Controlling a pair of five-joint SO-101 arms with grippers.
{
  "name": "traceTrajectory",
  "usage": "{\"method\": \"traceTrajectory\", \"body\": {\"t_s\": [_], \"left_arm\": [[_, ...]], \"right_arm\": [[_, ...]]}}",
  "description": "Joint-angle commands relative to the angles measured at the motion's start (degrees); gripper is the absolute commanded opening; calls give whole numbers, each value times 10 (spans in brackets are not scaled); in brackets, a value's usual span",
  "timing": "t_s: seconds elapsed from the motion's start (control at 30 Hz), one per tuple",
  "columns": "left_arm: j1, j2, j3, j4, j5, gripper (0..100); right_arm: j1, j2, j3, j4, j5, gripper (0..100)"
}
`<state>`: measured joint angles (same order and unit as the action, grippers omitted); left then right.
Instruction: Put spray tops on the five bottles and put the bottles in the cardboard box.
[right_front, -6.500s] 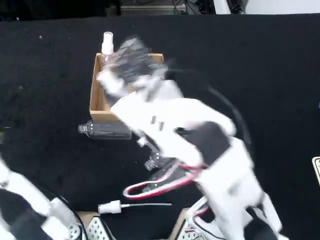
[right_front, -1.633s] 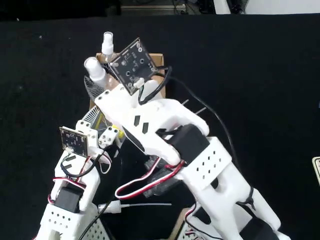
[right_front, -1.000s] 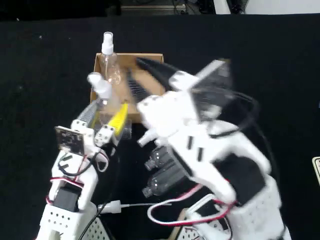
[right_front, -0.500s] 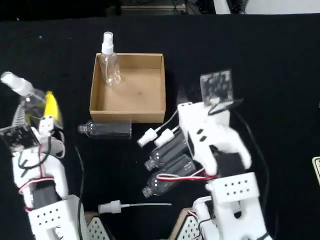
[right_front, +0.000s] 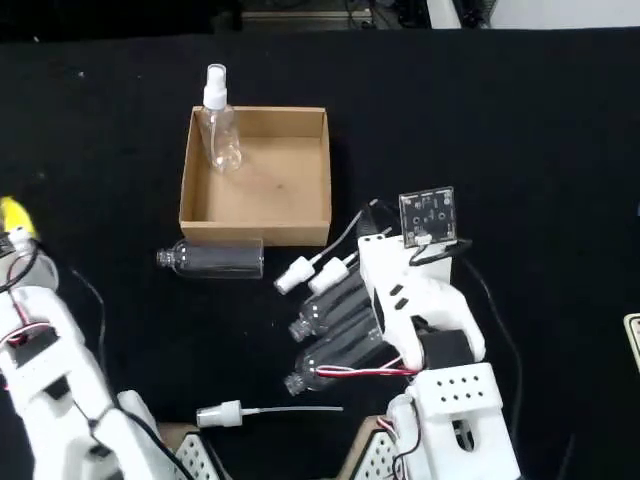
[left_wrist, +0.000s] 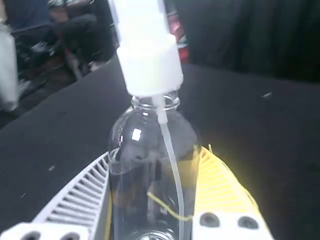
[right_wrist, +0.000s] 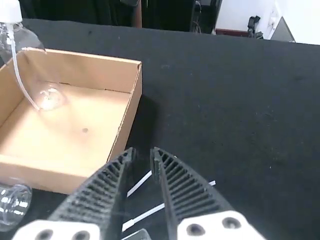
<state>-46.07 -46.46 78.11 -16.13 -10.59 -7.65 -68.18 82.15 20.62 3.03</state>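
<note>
Nearest the arms, one loose spray top (right_front: 222, 412) lies on the worktop (right_front: 520, 130). At the left edge, the left gripper (left_wrist: 156, 159) has its fingers clenched round a capped bottle (left_wrist: 145, 145), upright, likely ready for boxing. The right gripper (right_wrist: 142, 152) hangs shut and empty above two uncapped bottles (right_front: 335, 308) and two loose tops (right_front: 298, 272). A third uncapped bottle (right_front: 210, 258) lies just beside the cardboard box (right_front: 255, 232), which holds one capped bottle (right_front: 220, 140) in a corner. Five bottles, five tops.
</note>
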Motion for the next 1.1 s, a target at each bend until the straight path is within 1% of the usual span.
{"method": "traceTrajectory", "body": {"t_s": [0.0, 0.13, 0.33, 0.43, 0.63, 0.8, 0.97, 1.07], "left_arm": [[-65, 104, -39, -126, -11, 30], [-112, 200, -36, -234, -8, 30], [-144, 323, -36, -371, -7, 30], [-146, 371, -36, -421, -7, 30], [-146, 464, -41, -491, -6, 30], [-154, 547, -41, -591, -5, 30], [-176, 632, -43, -709, 50, 30], [-181, 675, -43, -755, 57, 33]], "right_arm": [[3, -24, 3, -18, -1, 32], [3, -24, 5, -18, -1, 32], [3, -24, 7, -18, -1, 32], [3, -24, 7, -18, -1, 32], [3, -24, 7, -18, -1, 32], [3, -24, 7, -18, -1, 32], [3, -24, 6, -18, -1, 32], [3, -24, 6, -18, -1, 32]]}}
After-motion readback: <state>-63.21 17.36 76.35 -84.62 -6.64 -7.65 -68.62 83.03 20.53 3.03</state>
